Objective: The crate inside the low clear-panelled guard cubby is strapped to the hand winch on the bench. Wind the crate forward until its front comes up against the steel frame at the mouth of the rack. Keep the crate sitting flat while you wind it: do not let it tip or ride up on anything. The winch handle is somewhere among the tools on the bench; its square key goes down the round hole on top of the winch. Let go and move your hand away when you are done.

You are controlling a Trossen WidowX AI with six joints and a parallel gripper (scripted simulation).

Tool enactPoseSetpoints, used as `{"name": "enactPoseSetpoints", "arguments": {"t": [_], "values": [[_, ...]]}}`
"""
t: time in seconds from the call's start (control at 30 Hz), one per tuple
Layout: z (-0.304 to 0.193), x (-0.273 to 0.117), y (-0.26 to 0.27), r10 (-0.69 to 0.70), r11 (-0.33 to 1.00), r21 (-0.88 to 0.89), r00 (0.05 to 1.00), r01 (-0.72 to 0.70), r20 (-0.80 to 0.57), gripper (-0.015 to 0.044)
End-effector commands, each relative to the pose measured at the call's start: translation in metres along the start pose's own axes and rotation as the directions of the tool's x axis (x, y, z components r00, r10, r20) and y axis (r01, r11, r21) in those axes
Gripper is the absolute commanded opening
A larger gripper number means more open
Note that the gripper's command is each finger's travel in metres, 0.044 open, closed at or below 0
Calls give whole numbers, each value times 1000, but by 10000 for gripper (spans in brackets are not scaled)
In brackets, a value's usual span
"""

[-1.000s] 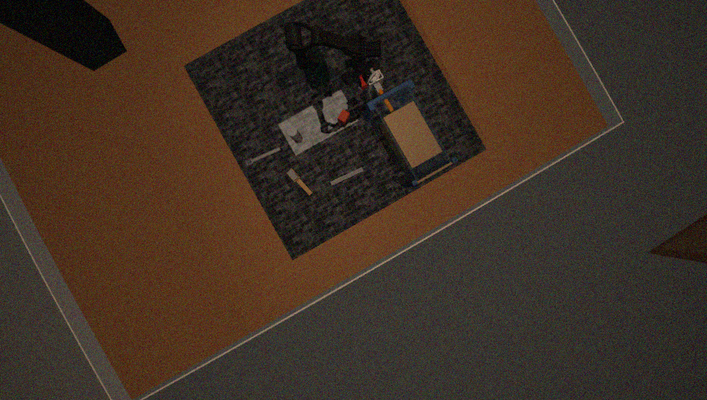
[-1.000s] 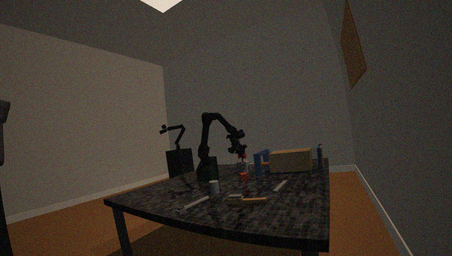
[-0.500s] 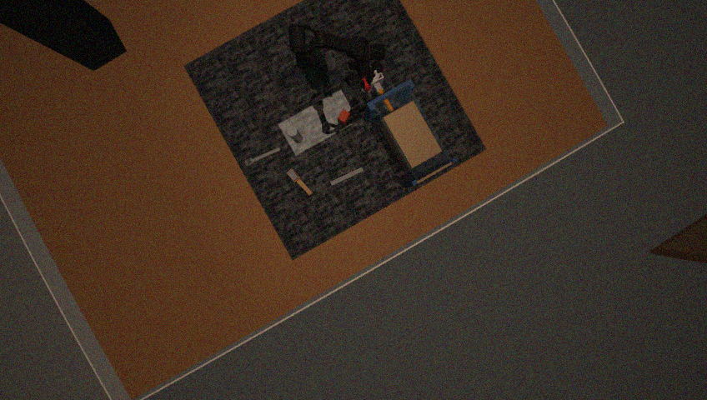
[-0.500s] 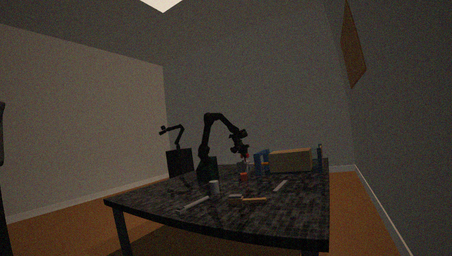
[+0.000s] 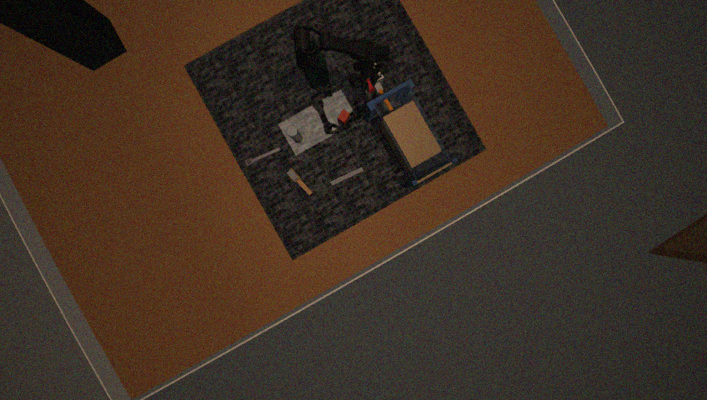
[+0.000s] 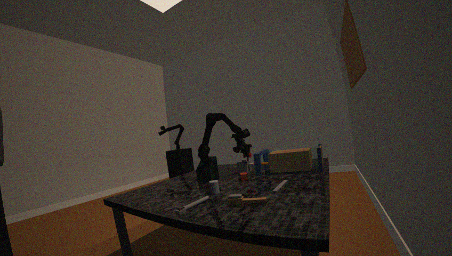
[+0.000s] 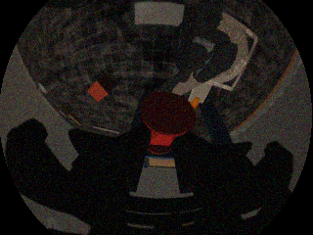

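Got claw [image 5: 366,75] [image 6: 247,152] [image 7: 160,121] clamped on handle [image 5: 369,85] [image 6: 245,160] [image 7: 161,139], by the red grip just under its round knob; knob faces the wrist cam. Prob. light, rigid, maybe a bit slick on the round part; shouldn't crush. Best held there, low on the grip, w/ enough give to turn as the crank goes round. Looks roughly upright in ext. view, long axis of grip abt. 12 to 6, pale shank going down; can't tell crank-arm heading or whether key is seated.

See winch [image 5: 379,77] [image 7: 241,51] close by, abt. 2 o'clock of grip in top view, 1–2 in wrist view. Likely at winding or lining up for it; must keep key square in hole, else could slip or lever out.

Then frame [image 5: 391,92] [image 6: 256,164], blue, at 4 o'clock of claw (top). Strap [image 5: 388,104] [image 6: 264,163] [image 7: 195,103], orange, runs past it to crate [image 5: 413,133] [image 6: 290,161] at 5. Looks flat, long axis 11 to 5, front near frame w/ a gap showing. Prob. heavier, stiff; wind slow, watch for ride-up, stop at contact, then let go & back off.
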State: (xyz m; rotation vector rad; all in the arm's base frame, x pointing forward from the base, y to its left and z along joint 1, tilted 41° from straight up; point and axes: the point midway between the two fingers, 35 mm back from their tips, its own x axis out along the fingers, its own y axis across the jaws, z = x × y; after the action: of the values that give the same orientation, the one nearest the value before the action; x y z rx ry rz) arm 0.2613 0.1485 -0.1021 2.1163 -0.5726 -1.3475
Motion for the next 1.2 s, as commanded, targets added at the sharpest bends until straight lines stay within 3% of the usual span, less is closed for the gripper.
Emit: {"name": "enactPoseSetpoints", "arguments": {"t": [0.0,1.17], "values": [[-5,5,-8,-9,1000,15,1000,9,4,0],[-21,10,-49,-11,1000,17,1000,11,2,0]]}}
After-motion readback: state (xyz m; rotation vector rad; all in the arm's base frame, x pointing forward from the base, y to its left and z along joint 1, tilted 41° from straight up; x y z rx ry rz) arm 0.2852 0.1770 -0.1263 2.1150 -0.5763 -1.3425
